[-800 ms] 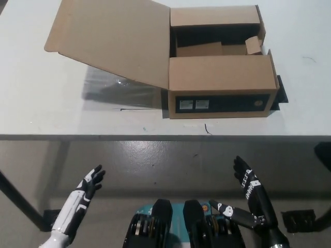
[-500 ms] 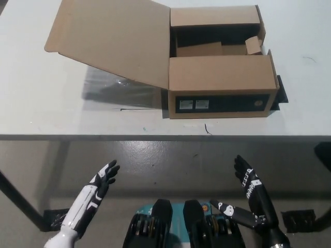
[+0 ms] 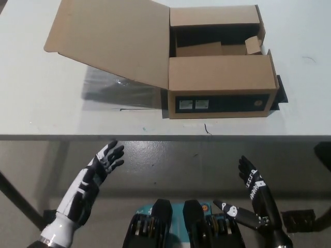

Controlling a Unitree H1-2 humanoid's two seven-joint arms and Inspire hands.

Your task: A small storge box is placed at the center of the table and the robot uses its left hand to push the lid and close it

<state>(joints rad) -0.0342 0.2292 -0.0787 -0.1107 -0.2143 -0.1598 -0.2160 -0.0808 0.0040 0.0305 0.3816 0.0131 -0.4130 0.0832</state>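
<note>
A brown cardboard storage box [image 3: 220, 82] stands on the white table [image 3: 46, 113], its inside dark and partly uncovered. Its big lid [image 3: 111, 39] is swung out to the box's left, slanting up over the table. My white left hand [image 3: 106, 160] is open, fingers spread, below the table's front edge and well short of the lid. My black right hand [image 3: 253, 188] rests open at the lower right, also below the table edge.
The table's front edge [image 3: 155, 137] runs across the middle of the picture, with grey floor under it. A dark table leg [image 3: 18, 201] shows at the lower left. A shadow lies on the table beneath the lid.
My left hand has risen and moved forward and to the right, toward the table's edge. The right hand has barely moved. Box and lid are unmoved.
</note>
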